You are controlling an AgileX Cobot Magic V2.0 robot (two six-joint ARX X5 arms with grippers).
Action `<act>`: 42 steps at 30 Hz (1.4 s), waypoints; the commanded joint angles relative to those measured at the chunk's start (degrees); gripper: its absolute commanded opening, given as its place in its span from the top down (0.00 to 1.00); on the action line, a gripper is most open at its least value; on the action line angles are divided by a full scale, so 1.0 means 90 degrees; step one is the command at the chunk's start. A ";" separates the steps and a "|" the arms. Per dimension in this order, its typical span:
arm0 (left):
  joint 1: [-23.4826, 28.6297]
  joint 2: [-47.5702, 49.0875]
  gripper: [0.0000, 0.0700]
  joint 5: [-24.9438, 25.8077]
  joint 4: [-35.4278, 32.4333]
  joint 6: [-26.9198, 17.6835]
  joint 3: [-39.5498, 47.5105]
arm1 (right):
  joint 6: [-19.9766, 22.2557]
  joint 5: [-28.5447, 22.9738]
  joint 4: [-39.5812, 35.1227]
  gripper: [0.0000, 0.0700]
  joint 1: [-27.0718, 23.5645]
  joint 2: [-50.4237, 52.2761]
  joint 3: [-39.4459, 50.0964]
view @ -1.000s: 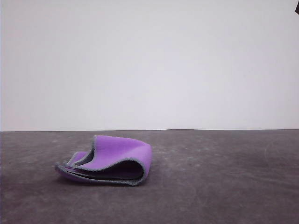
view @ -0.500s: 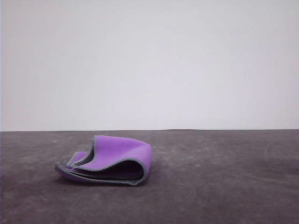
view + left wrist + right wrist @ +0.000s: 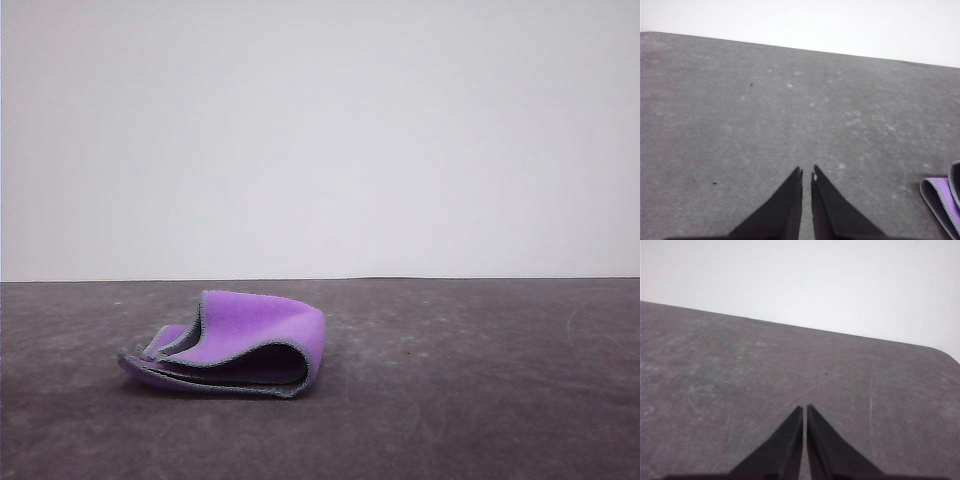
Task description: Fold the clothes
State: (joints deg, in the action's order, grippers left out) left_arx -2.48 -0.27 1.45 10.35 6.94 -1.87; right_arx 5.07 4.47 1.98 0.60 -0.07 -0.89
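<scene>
Cloth (image 3: 240, 345), purple outside with grey stitched edging, lay folded over in loose layers on the dark grey tabletop (image 3: 480, 400), left of centre. We saw its edge near our left gripper (image 3: 807, 173), whose fingers were pressed together on nothing. Our right gripper (image 3: 805, 409) was likewise closed and empty above bare tabletop.

No readable text, labels, brands, numbers or signs anywhere; cloth (image 3: 240, 340) carries only plain grey stitched edging, no tag or print; worktop (image 3: 480, 400) shows scuffs and specks only, no markings.
</scene>
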 commanded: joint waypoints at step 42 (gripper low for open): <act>-0.0005 0.0002 0.98 -0.0019 0.0044 0.0019 0.0124 | -0.0346 -0.0168 0.0760 0.99 0.0000 -0.0016 0.0022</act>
State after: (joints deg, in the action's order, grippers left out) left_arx -2.48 -0.27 1.43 10.35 6.94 -1.87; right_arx 2.69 3.16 9.61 0.69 -0.25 -0.95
